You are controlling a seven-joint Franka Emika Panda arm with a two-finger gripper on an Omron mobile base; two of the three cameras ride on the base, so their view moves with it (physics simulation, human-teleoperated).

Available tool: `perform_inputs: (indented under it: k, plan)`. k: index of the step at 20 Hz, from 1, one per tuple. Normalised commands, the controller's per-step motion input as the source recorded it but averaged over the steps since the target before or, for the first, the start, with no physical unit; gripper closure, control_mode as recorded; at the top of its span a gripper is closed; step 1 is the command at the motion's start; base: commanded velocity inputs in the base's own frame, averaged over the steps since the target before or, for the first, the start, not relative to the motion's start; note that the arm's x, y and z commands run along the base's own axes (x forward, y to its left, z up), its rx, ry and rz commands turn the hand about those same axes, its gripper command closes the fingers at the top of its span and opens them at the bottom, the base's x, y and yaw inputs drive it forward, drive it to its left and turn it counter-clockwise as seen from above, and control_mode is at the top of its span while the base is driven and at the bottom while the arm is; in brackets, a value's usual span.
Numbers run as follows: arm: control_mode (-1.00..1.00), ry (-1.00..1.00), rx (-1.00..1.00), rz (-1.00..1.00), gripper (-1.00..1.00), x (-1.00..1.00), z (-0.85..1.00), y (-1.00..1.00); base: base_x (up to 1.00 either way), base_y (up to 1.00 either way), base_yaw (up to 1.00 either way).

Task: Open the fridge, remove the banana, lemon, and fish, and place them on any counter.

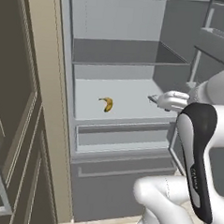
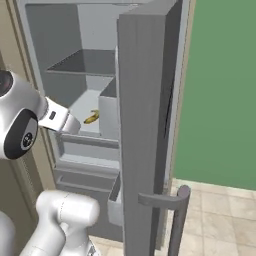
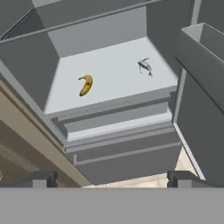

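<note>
Fingers [image 3: 112, 178] spread wide, released, before the open fridge [image 3: 122, 127]. Banana [image 3: 85, 84] lies ahead-left on the shelf, fish [image 3: 145, 66] ahead-right. Removal step; next likely reach in, descend, close.

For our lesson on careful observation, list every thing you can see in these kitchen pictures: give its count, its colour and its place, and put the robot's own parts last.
fridge: one, matte grey, standing open ahead of the robot, pale grey shelves inside, drawer fronts below.
fridge door: one, grey, swung open to the right, with a grey bar handle low down.
banana: one, yellow with dark tips, lying on the left part of the lower shelf.
fish: one, silver-grey, lying on the right part of the same shelf, apart from the banana.
cabinets: beige with dark panels, left of the fridge.
wall: green, right of the door.
floor: pale beige tiles.
gripper: one, dark tips, jaws open and holding nothing, in front of the shelf.
</note>
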Motion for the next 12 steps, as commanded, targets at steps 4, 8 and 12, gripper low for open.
perform_inputs:
  k: [4,8,12]
  plan:
    - [1.00,0.00,0.00,0.00,-1.00,0.00,0.00,0.00,0.93,0.15,-0.16]
    - [1.00,0.00,0.00,0.00,-1.00,0.00,0.00,0.00,0.68,0.04,-0.16]
    - [1.00,0.00,0.00,0.00,-1.00,0.00,0.00,0.00,0.56,0.00,-0.15]
